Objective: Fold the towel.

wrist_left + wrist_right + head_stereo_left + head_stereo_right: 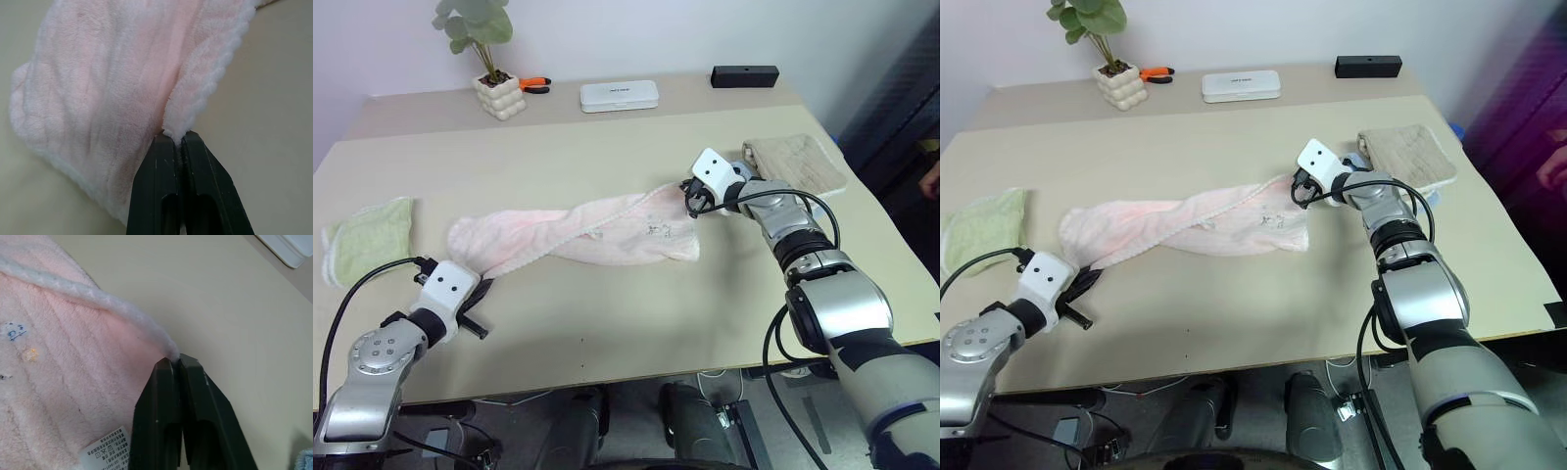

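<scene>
The pale pink fluffy towel (pixel 578 235) lies twisted and bunched across the middle of the table, stretched between both arms. My left gripper (pixel 481 291) is shut on the towel's near-left corner; the left wrist view shows its fingertips (pixel 166 142) pinching the pink hem. At the towel's far-right corner, my right gripper (pixel 691 204) is shut on the white edge (pixel 146 328), with a care label (pixel 105 453) lying close to the fingers. Small grey marks (pixel 656 231) show on the cloth near the right end.
A light green towel (pixel 367 238) lies at the table's left edge. A beige towel (pixel 798 162) lies behind my right arm. Along the back stand a potted plant (pixel 494 88), orange-handled pliers (pixel 534 84), a white case (pixel 619 95) and a black box (pixel 744 75).
</scene>
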Controlling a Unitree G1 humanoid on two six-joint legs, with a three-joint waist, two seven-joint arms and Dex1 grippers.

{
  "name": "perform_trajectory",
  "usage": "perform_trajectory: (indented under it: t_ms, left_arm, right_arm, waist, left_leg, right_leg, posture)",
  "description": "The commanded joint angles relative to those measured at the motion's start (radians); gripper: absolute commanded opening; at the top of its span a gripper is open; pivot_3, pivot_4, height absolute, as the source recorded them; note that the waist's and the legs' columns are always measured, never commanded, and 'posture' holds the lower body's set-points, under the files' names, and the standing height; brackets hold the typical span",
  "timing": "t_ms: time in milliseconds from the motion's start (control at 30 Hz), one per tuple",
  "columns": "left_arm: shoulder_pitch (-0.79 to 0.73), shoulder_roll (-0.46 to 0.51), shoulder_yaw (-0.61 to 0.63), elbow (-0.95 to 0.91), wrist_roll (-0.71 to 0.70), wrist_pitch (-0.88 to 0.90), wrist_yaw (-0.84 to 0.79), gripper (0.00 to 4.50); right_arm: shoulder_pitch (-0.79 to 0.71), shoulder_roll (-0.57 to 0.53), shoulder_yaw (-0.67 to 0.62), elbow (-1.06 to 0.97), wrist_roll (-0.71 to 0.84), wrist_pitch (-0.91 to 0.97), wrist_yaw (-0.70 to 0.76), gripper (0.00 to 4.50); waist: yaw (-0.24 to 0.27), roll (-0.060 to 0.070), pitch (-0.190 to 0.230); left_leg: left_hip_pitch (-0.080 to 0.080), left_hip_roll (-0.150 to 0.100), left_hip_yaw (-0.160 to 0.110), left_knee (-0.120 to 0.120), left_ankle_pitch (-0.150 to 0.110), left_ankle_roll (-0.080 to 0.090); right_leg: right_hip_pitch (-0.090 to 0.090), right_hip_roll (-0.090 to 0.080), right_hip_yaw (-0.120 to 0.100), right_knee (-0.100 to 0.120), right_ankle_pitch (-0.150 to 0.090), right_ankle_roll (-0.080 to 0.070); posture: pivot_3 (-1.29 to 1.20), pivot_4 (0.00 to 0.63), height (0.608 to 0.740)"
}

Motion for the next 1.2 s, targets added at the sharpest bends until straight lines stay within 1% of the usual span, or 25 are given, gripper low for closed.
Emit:
perform_trajectory:
  t_ms: [33,133,167,233,367,467,533,567,633,767,800,833,900,1000,1100,1200]
  left_arm:
    - [-0.008,0.011,0.018,-0.036,0.002,0.005,0.003,0.0]
    - [-0.072,0.003,0.047,-0.029,-0.027,0.014,0.018,0.0]
    - [-0.126,0.0,0.059,-0.006,-0.039,0.013,0.03,0.0]
    - [-0.271,-0.003,0.079,0.07,-0.05,0.004,0.076,0.0]
    - [-0.622,0.011,0.094,0.308,-0.03,-0.069,0.172,0.0]
    - [-0.773,0.023,0.092,0.434,-0.017,-0.138,0.199,0.0]
    - [-0.895,0.047,0.104,0.523,-0.022,-0.197,0.208,0.0]
    - [-0.929,0.057,0.11,0.551,-0.028,-0.214,0.205,0.0]
    - [-0.95,0.074,0.12,0.581,-0.044,-0.236,0.184,0.0]
    - [-0.782,0.114,0.16,0.496,-0.119,-0.214,0.053,0.0]
    - [-0.716,0.12,0.175,0.455,-0.137,-0.2,0.026,0.0]
    - [-0.638,0.126,0.192,0.405,-0.161,-0.17,-0.004,0.0]
    - [-0.548,0.134,0.212,0.34,-0.192,-0.13,-0.03,0.0]
    - [-0.268,0.145,0.259,0.169,-0.25,-0.042,-0.138,0.0]
    - [-0.077,0.16,0.306,0.053,-0.286,0.033,-0.196,0.0]
    - [0.069,0.18,0.362,-0.035,-0.329,0.117,-0.252,0.0]
  right_arm:
    - [-0.027,-0.001,-0.028,-0.015,0.005,-0.027,-0.022,0.04]
    - [-0.043,-0.024,-0.052,-0.044,0.02,-0.046,-0.046,0.04]
    - [-0.057,-0.038,-0.059,-0.054,0.018,-0.057,-0.064,0.04]
    - [-0.095,-0.061,-0.079,-0.069,0.017,-0.075,-0.099,0.04]
    - [-0.214,-0.103,-0.119,-0.071,0.019,-0.1,-0.191,0.04]
    - [-0.271,-0.119,-0.135,-0.067,0.016,-0.115,-0.229,0.04]
    - [-0.324,-0.138,-0.159,-0.097,0.031,-0.134,-0.228,0.04]
    - [-0.338,-0.144,-0.17,-0.112,0.04,-0.139,-0.219,0.04]
    - [-0.343,-0.152,-0.182,-0.144,0.06,-0.143,-0.183,0.04]
    - [-0.216,-0.169,-0.192,-0.344,0.155,-0.091,0.032,0.04]
    - [-0.149,-0.18,-0.182,-0.432,0.181,-0.056,0.099,0.04]
    - [-0.066,-0.195,-0.17,-0.538,0.215,-0.003,0.169,0.04]
    - [0.037,-0.214,-0.162,-0.685,0.254,0.082,0.24,0.04]
    - [0.306,-0.297,-0.147,-0.978,0.343,0.283,0.385,0.04]
    - [0.492,-0.379,-0.152,-1.167,0.4,0.429,0.46,0.04]
    - [0.634,-0.47,-0.184,-1.302,0.472,0.556,0.526,0.04]
  waist:
    - [0.0,0.0,0.0]
    - [0.003,0.0,0.0]
    - [0.006,0.0,0.0]
    - [0.011,0.0,0.001]
    - [0.014,0.0,0.001]
    - [0.0,-0.001,0.001]
    - [-0.005,-0.001,0.001]
    - [-0.005,-0.001,0.001]
    - [-0.013,-0.001,0.001]
    - [-0.028,0.0,0.001]
    - [-0.027,-0.001,0.001]
    - [-0.026,-0.001,0.0]
    - [-0.024,-0.002,0.001]
    - [-0.018,-0.001,0.001]
    - [-0.001,0.0,0.002]
    - [0.006,0.0,0.002]
  left_leg:
    - [0.0,0.0,0.0,0.0,0.0,0.0]
    - [0.0,0.0,0.0,0.0,0.0,0.0]
    - [0.0,0.0,0.0,0.0,0.0,0.0]
    - [0.0,-0.001,0.0,0.001,0.0,0.0]
    - [-0.001,0.0,0.0,0.002,0.002,-0.002]
    - [-0.001,0.0,0.001,0.001,0.004,-0.007]
    - [-0.001,0.0,0.003,0.0,0.004,-0.007]
    - [-0.001,0.001,0.004,0.0,0.004,-0.007]
    - [-0.002,0.001,0.006,0.0,0.004,-0.007]
    - [-0.001,0.001,0.009,-0.001,0.003,-0.006]
    - [-0.001,0.001,0.009,-0.001,0.002,-0.005]
    - [-0.001,0.002,0.009,-0.001,-0.001,0.0]
    - [-0.001,0.002,0.009,0.001,-0.002,0.001]
    - [-0.003,0.002,0.009,0.002,-0.002,0.002]
    - [-0.003,0.002,0.01,0.001,-0.003,0.003]
    - [-0.003,0.003,0.01,0.003,-0.003,0.003]
  right_leg:
    - [0.0,0.0,0.0,0.0,0.0,0.0]
    - [0.0,0.0,0.0,0.0,0.0,0.0]
    - [0.0,0.0,0.0,0.001,0.0,0.0]
    - [0.0,0.0,0.0,0.001,0.0,0.0]
    - [-0.001,0.001,0.0,0.001,0.001,0.0]
    - [-0.002,0.0,0.001,0.001,0.002,0.001]
    - [-0.002,0.0,0.002,0.0,0.002,0.002]
    - [-0.003,0.001,0.002,-0.001,0.002,0.002]
    - [-0.004,0.001,0.004,0.0,0.002,0.002]
    - [-0.005,0.001,0.007,0.0,0.002,0.002]
    - [-0.005,0.001,0.007,0.001,0.002,0.002]
    - [-0.005,0.001,0.007,0.001,0.002,0.002]
    - [-0.005,0.001,0.008,0.001,0.002,0.002]
    - [-0.007,0.001,0.008,0.003,0.003,0.003]
    - [-0.006,0.0,0.009,0.001,0.002,0.003]
    - [-0.005,-0.001,0.009,0.001,0.002,0.003]
  posture:
    - [0.0,0.15,0.733]
    - [0.0,0.15,0.733]
    - [0.0,0.15,0.733]
    - [0.0,0.15,0.733]
    - [0.0,0.15,0.733]
    - [0.0,0.15,0.733]
    - [0.0,0.15,0.733]
    - [0.0,0.15,0.733]
    - [0.0,0.15,0.733]
    - [0.0,0.15,0.733]
    - [0.0,0.15,0.733]
    - [0.0,0.15,0.733]
    - [0.0,0.15,0.733]
    - [0.0,0.15,0.733]
    - [0.0,0.15,0.733]
    - [0.0,0.15,0.733]
